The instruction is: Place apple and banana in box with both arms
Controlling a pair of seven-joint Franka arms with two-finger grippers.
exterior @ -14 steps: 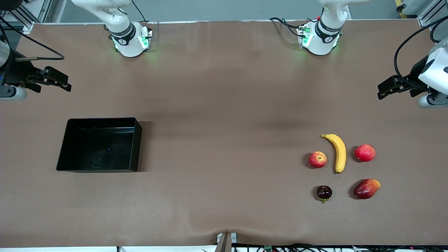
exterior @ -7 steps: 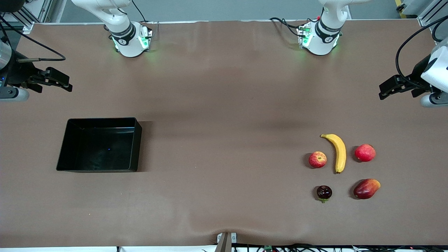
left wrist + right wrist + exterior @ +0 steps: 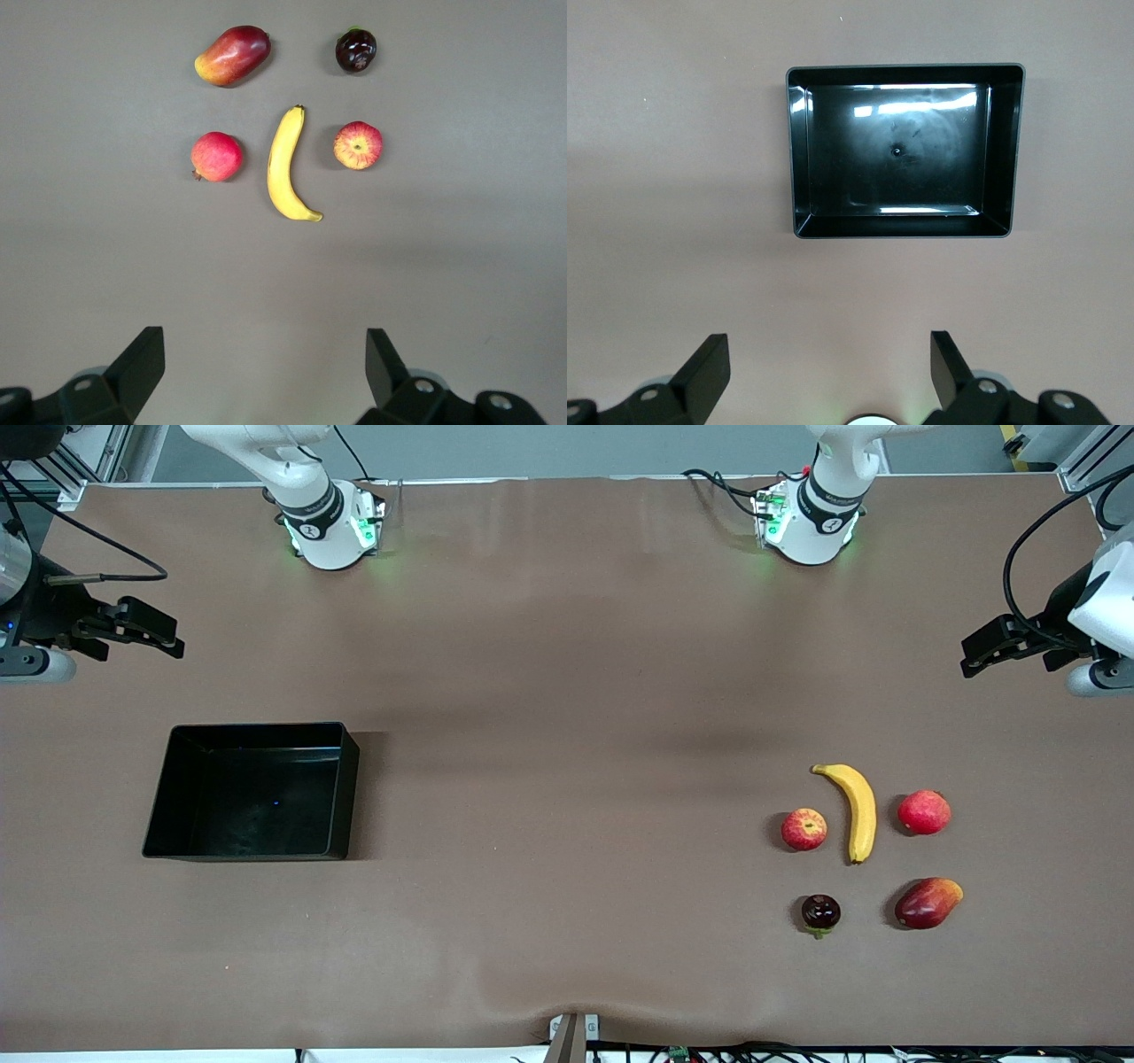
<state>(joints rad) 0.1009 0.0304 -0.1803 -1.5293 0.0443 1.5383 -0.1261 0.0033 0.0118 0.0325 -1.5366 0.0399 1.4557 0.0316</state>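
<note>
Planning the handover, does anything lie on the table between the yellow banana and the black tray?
Yes, the streaked red apple does: it lies beside the curved yellow banana, and bare brown table separates it from the shallow black plastic tray.

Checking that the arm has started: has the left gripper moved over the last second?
No. The left gripper has stayed practically still.

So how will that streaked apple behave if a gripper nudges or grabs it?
The apple is round, so a nudge would probably roll it, perhaps into the banana beside it. Its smooth curved skin may slip between fingers.
</note>
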